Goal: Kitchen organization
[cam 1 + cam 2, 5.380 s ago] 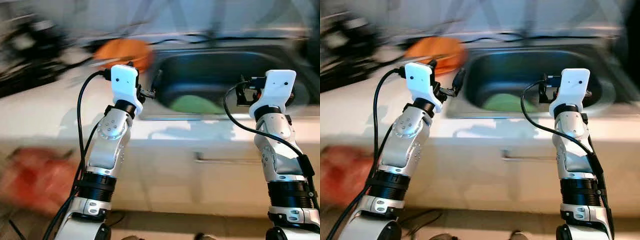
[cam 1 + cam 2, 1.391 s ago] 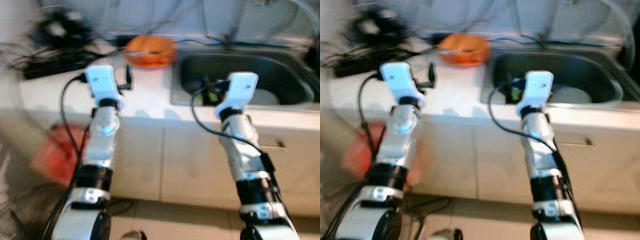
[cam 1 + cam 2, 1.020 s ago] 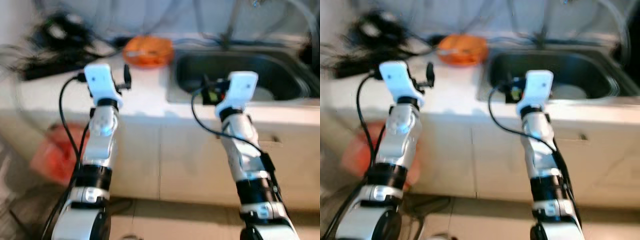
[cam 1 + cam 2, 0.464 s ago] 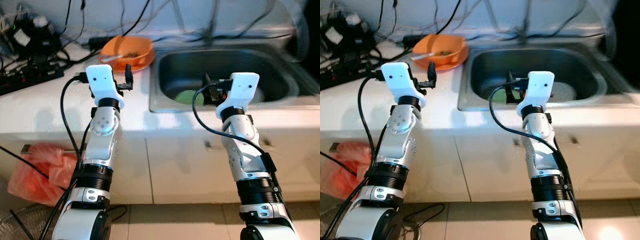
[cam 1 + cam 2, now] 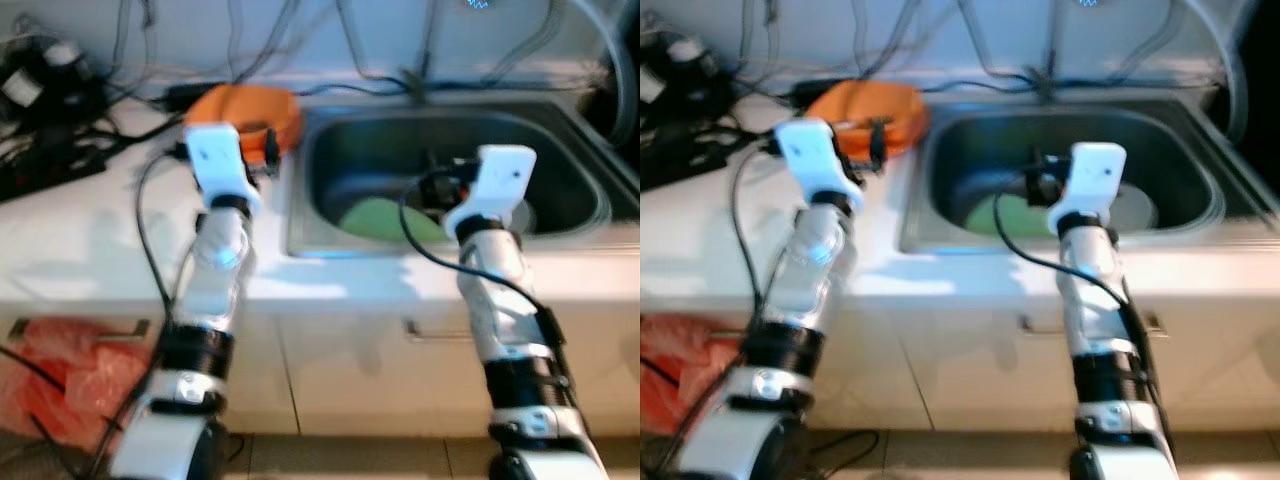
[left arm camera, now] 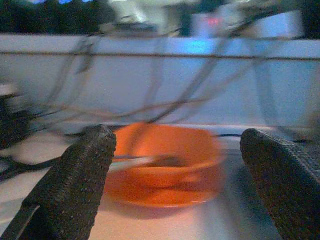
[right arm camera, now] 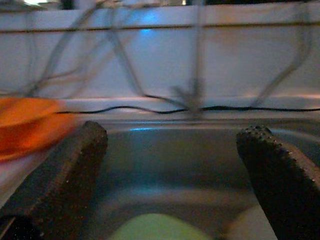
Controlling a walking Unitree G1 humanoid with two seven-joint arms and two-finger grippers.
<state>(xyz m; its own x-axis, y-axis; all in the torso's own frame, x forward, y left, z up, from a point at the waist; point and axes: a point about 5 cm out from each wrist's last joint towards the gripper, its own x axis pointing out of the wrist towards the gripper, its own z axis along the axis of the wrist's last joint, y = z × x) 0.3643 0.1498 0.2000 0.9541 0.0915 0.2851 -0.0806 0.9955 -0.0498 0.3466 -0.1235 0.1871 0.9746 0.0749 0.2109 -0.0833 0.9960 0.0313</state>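
A: Where do the two grippers stand?

B: Both are raised over the white counter [image 5: 90, 240]. The left gripper [image 6: 182, 185] has its fingers spread wide, nothing between them, and it points at the orange bowl [image 6: 162, 162], which sits on the counter at the far side, just left of the sink [image 5: 320, 235]. Something long and pale lies in the bowl; too blurred to name.

A: And the right one?

B: The right gripper [image 7: 172, 172] hangs over the sink's near edge, fingers also wide apart and empty. In the basin lie a green plate [image 5: 375, 217] and, right of it, a pale dish [image 5: 1135, 212].

A: Anything else?

B: Dark cables [image 5: 50, 90] crowd the counter's far left, and a red plastic bag [image 5: 60, 385] hangs from a cabinet handle at the near left
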